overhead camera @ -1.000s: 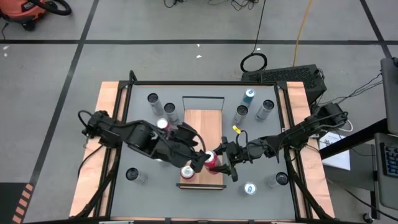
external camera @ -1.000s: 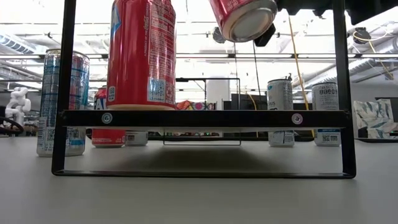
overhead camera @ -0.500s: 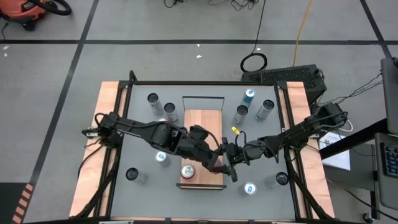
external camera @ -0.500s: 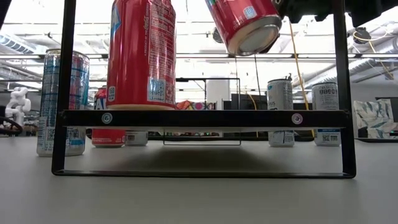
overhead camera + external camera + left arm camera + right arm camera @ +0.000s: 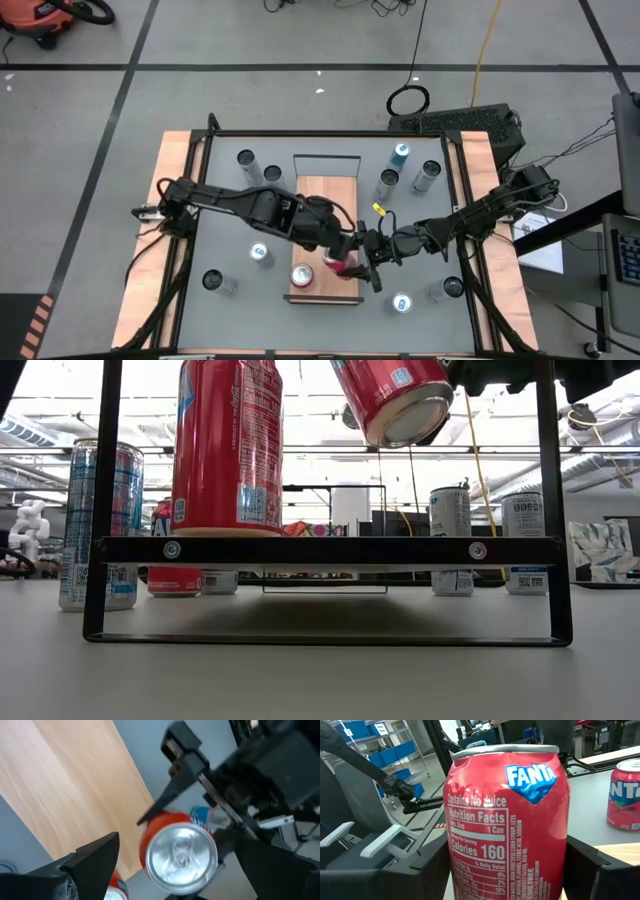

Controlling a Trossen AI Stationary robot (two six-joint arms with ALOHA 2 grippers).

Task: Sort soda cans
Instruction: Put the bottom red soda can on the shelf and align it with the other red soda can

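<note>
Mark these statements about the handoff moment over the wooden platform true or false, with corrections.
1. The right end effector grips a red Fanta can. True.
2. The held can hangs upright. False: in the low view it is tilted above the platform.
3. A second red can stands upright on the platform. True.
4. The left end effector is shut on the held can. False: its fingers stand open on either side of the can's silver top.
5. Every can is on the platform. False: silver and blue cans stand on the grey table.
</note>
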